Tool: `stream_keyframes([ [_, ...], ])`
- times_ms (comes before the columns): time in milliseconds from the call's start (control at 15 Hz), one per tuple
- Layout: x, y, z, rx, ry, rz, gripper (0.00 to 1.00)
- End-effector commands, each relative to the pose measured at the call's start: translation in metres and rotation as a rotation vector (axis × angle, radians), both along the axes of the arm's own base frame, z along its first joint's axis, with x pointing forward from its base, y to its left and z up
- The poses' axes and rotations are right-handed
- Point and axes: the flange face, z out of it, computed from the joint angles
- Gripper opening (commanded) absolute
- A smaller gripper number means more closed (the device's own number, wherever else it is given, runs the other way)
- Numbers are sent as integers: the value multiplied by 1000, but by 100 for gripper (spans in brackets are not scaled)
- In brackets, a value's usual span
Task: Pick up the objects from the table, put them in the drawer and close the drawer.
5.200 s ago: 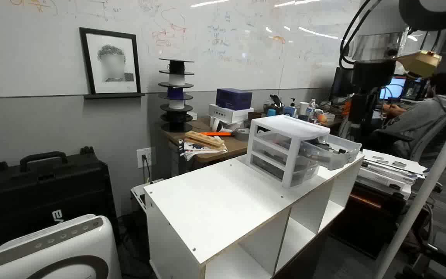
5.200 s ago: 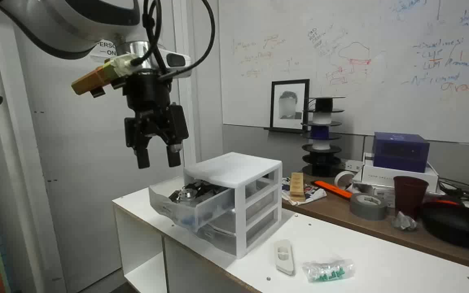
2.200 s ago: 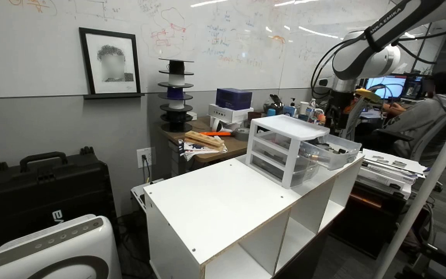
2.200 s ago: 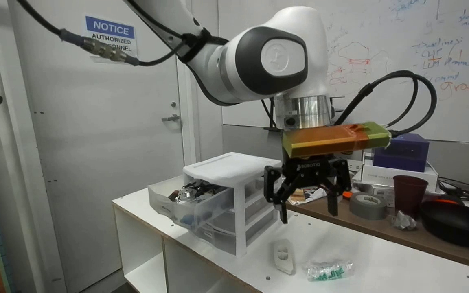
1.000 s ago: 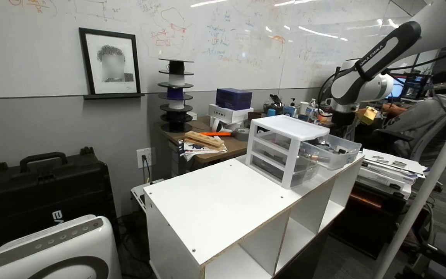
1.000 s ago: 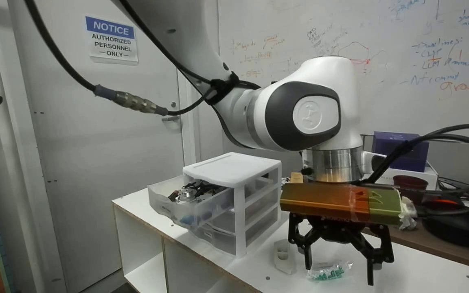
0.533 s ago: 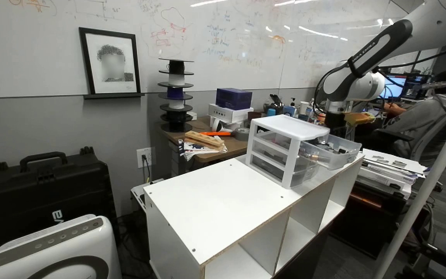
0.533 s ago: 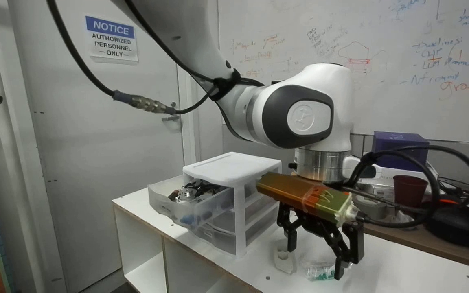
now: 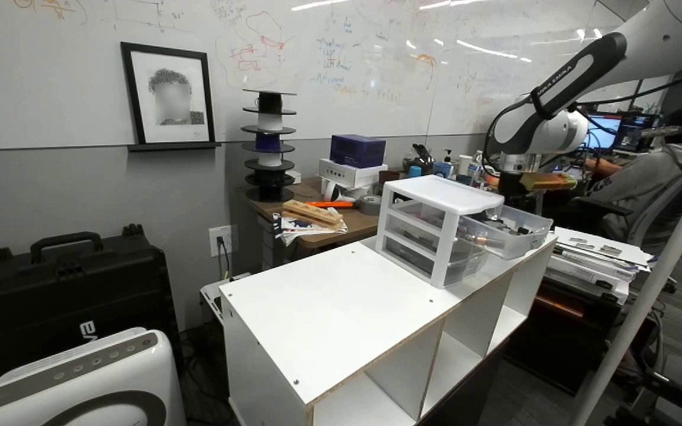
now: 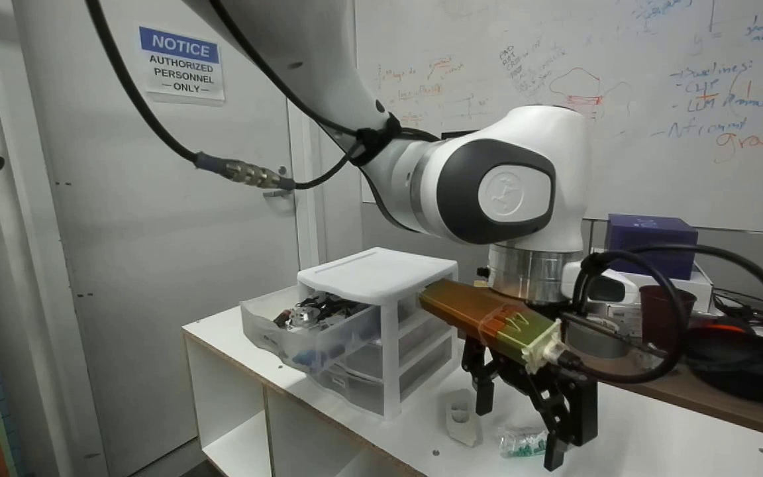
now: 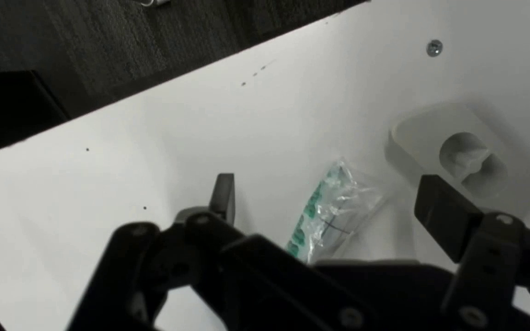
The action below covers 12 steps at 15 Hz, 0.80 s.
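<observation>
Over the white table [image 9: 341,313], the pincer [image 10: 519,433], matte black and many-jointed, with blunt, square-ended fingers [image 11: 446,218] spread well apart. Low between them in the wrist view, a bag [image 11: 331,214] of clear plastic, crinkled and glossy along the folds, with small green pieces [image 11: 310,209] lined up down one edge, too blurred for any exact shape. Touching a fingertip or not: cannot tell.

Near one finger, just beside the bag and partly behind that finger in the wrist view, a smooth off-white block [image 11: 469,158], with two overlapping round hollows sunk in its face. Past the block from the pincer, a cross-headed metal screw [image 11: 434,48].

Right above the pincer, a glossy, slab-like box [image 10: 487,321], shading from orange to green.

Off to the block's side of the pincer, a boxy chest [image 10: 391,358] of white plastic, smooth-lidded and open-framed. Pulled out of it in both exterior views, apart from the pincer, the drawer [image 10: 348,339]: shallow, cloudy see-through plastic, holding dark, tangled odds and ends and a shiny, rounded piece [image 10: 305,318].
</observation>
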Motion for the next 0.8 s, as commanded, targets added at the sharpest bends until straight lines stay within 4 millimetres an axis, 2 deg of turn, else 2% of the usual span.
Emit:
stream_keyframes([
  [0,8,-7,-10,-23,11,-55,100],
  [400,37,-1,-3,-56,-39,-90,100],
  [733,42,-2,-12,-67,-22,-103,99],
])
